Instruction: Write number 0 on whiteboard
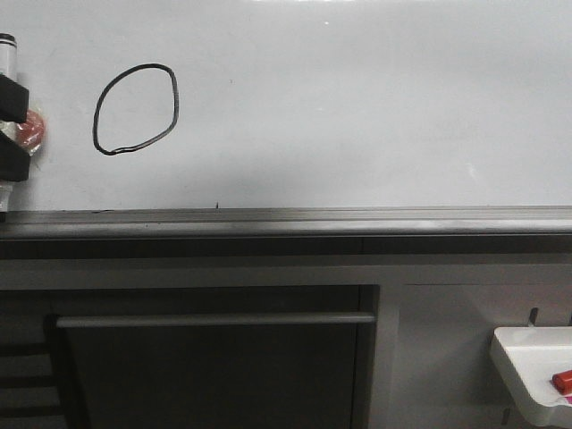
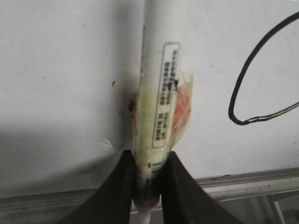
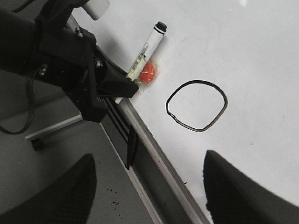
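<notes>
A big white board (image 1: 357, 98) fills the top of the front view. A grey strip (image 1: 286, 219) runs along its bottom edge. On the left part of the board there is a black 0 (image 1: 136, 109). It is a thin, wobbly ring, and the line joins up all the way round. It is a bit flat at the bottom.

The left gripper (image 1: 12, 125) is at the far left edge of the front view, just beside the 0 but not touching it. Its two black fingers (image 2: 117, 186) are squeezed tight on a white pen (image 2: 161, 93). The pen has a label with small print and some clear tape with an orange patch on it. In the right wrist view the pen points up and away from the gripper, with its black end (image 3: 160, 26) far from the fingers. The pen lies close to the board, to the side of the 0. I cannot tell if it touches the board.

The right gripper (image 3: 149, 186) is held back, away from the 0 and out of the front view. Its two dark fingers (image 3: 243, 186) are wide apart and hold nothing.

A small white tray (image 1: 532, 366) sits low on the right in the front view, under the board. Something red (image 1: 563, 382) lies in it.
</notes>
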